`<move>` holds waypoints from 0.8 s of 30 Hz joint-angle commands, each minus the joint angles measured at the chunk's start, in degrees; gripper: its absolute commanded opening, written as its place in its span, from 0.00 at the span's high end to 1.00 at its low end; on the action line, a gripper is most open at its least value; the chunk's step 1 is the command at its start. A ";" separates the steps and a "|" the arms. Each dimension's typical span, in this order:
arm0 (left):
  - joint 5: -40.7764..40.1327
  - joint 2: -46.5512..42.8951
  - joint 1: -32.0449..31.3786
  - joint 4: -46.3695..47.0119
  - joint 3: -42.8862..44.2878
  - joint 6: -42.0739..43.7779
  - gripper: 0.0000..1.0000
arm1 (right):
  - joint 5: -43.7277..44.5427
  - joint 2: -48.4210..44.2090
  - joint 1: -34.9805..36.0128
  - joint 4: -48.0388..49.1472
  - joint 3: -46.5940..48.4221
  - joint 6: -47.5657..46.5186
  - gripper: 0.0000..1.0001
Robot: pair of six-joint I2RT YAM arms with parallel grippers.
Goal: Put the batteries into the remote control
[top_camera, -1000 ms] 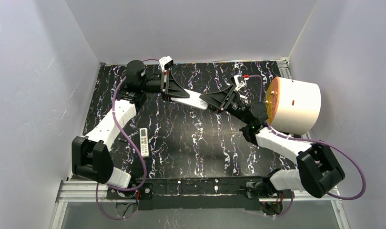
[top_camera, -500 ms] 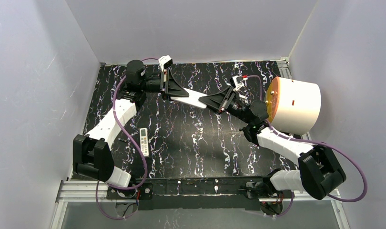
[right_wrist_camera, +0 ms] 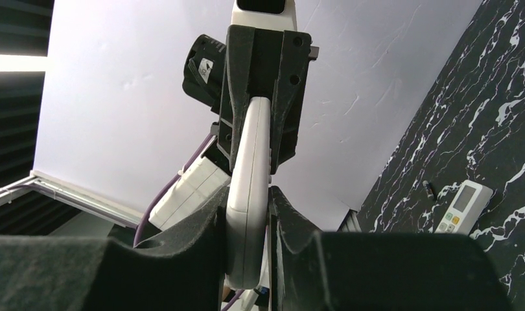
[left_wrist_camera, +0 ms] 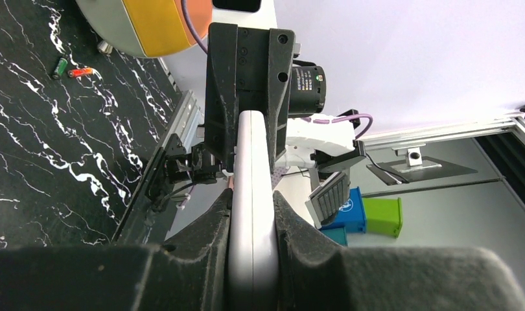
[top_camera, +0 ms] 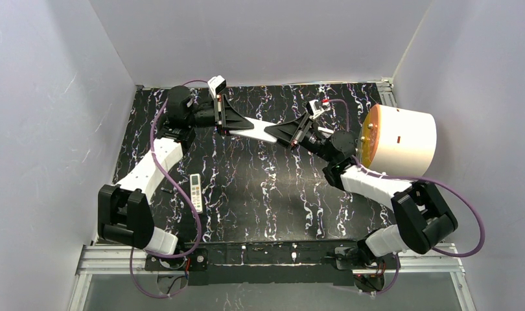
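Note:
A long white remote (top_camera: 260, 131) hangs above the back of the table, held at both ends. My left gripper (top_camera: 231, 123) is shut on its left end and my right gripper (top_camera: 291, 133) is shut on its right end. In the left wrist view the remote (left_wrist_camera: 252, 194) runs edge-on between my left gripper's (left_wrist_camera: 252, 202) pads toward the right gripper. Two batteries, one dark green (left_wrist_camera: 59, 66) and one red (left_wrist_camera: 82, 71), lie on the table by the round object. In the right wrist view the remote (right_wrist_camera: 249, 181) sits in my right gripper (right_wrist_camera: 249, 208). Another battery (right_wrist_camera: 429, 189) lies by a small remote.
A smaller white remote with buttons (top_camera: 196, 192) lies on the black marbled table (top_camera: 260, 194) at the left; it also shows in the right wrist view (right_wrist_camera: 465, 206). A big white cylinder with an orange face (top_camera: 399, 144) lies at the right edge. Grey walls enclose the table.
Both grippers and the white remote between them have moved only slightly. My left gripper stays shut on it, and my right gripper has closed on it. The small remote has not moved.

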 commanded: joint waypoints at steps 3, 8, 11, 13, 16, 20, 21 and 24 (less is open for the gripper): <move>3.43 -2.92 -4.78 0.70 -0.46 -0.47 1.00 | 1.59 1.54 4.96 1.65 3.77 -2.72 0.79; 3.58 -2.66 -2.39 0.79 0.40 1.55 1.00 | 1.17 -2.97 2.54 -5.82 2.69 -6.23 0.68; 4.02 -2.70 -0.23 0.77 0.35 3.15 1.00 | -0.53 -6.41 -0.46 -9.26 1.17 -8.96 0.49; 5.06 -2.69 0.65 0.81 0.33 4.69 1.00 | -3.21 -8.36 -2.48 -12.23 1.15 -12.08 0.37; 8.29 -3.52 1.10 0.89 0.11 8.85 1.00 | -9.93 -9.71 -4.69 -16.62 2.67 -16.31 0.23; 10.66 -5.53 1.61 0.92 -2.24 14.28 1.00 | -22.64 -8.96 -5.17 -21.59 8.43 -23.97 0.19; 10.90 -5.92 1.62 0.92 -2.94 15.08 1.00 | -25.82 -8.60 -5.19 -26.74 10.38 -27.41 0.19; 11.11 -6.43 1.62 0.92 -4.31 16.85 1.00 | -29.60 -8.16 -5.03 -41.68 15.91 -40.29 0.19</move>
